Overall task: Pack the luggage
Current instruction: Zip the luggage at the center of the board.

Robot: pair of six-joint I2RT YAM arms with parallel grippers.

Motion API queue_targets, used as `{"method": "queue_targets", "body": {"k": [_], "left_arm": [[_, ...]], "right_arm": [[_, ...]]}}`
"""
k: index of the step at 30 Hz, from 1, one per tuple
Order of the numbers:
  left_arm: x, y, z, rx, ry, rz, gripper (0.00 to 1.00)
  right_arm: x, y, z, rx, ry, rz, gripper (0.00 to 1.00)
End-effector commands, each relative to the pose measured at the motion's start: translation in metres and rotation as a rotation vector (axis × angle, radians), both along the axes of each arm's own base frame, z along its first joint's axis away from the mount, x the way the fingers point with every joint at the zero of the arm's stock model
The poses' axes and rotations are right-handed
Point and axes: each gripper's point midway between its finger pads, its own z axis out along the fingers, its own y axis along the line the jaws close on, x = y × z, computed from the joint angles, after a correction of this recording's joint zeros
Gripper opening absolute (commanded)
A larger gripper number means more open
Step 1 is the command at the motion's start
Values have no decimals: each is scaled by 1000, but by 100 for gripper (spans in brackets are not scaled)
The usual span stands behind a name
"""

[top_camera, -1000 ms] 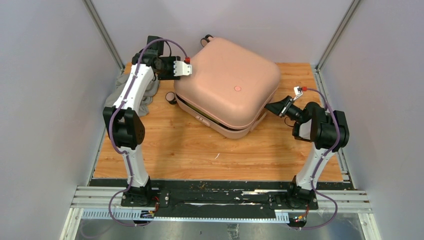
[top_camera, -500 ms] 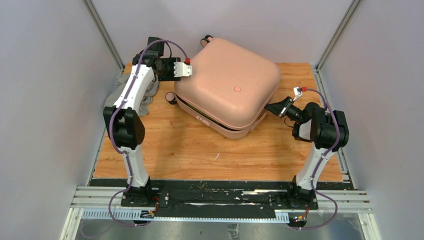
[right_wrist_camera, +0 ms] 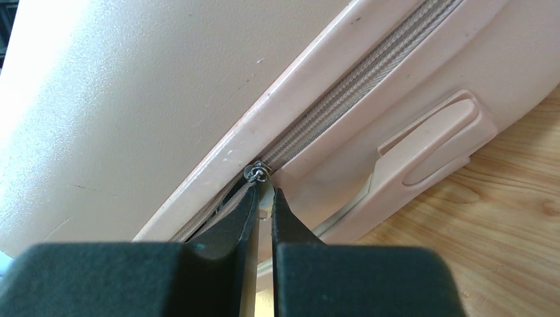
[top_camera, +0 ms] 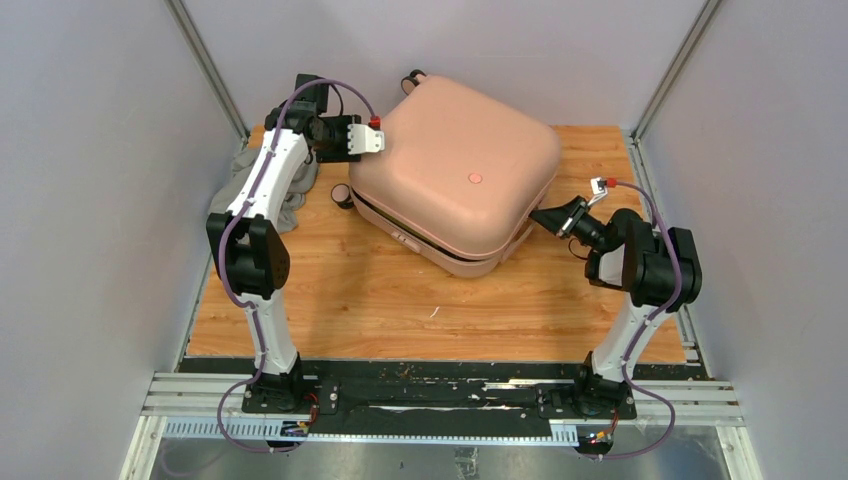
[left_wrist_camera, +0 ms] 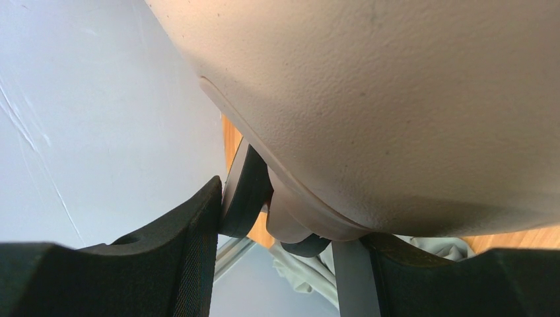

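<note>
The luggage (top_camera: 455,170) is lying with its lid down but partly unzipped on the far half of the wooden worktop (top_camera: 400,310). It is turned at an angle, so that 1 corner is pointing toward the near edge. Its pale pink shell is facing up, with the small round dot (top_camera: 475,178) showing near the middle. 1 black wheel (top_camera: 413,77) is sticking out at the far corner and another (top_camera: 341,195) at the left corner.

The left gripper (top_camera: 372,140) is sitting against the luggage's far left corner. In the left wrist view its 2 fingers (left_wrist_camera: 191,224) are standing apart, with the shell's rim and a wheel housing coming down between them. I cannot tell whether they are pressing on the shell or only bracketing it.

The right gripper (top_camera: 542,215) is reaching in at the luggage's right side, level with the seam. In the right wrist view its jaws are nearly together, pinching the small metal zipper pull (right_wrist_camera: 259,174) at their tips. The zipper track (right_wrist_camera: 350,92) is running up and to the right from there, between the 2 shell halves. A pale pink moulded handle (right_wrist_camera: 429,132) is sitting just beside it on the lower half.

A grey cloth (top_camera: 290,190) is lying crumpled at the worktop's left edge, beside the left arm and apart from the luggage.
</note>
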Motion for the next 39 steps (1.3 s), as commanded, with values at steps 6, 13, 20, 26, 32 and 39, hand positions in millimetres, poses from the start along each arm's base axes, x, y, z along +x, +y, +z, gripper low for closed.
{"method": "queue_targets", "body": {"k": [6,13,20,26,32,39], "left_arm": [[7,-7,40,-158,-87,107,0],[9,-4,37,-150,-84,124,0],[8,-3,37,-150,-84,126,0],[8,-4,38,-148,-86,122,0],[6,-5,36,-155,-78,118,0],[6,-2,30,-141,-68,125,0]], "right_arm": [[-23,19,4,-31,-32,53,0],[-35,30,1,-54,-18,80,0],[-36,32,-5,-100,-3,73,0],[-23,27,1,-105,-27,52,0],[-34,34,5,-92,-45,67,0],[-62,52,-3,-169,-29,106,0]]}}
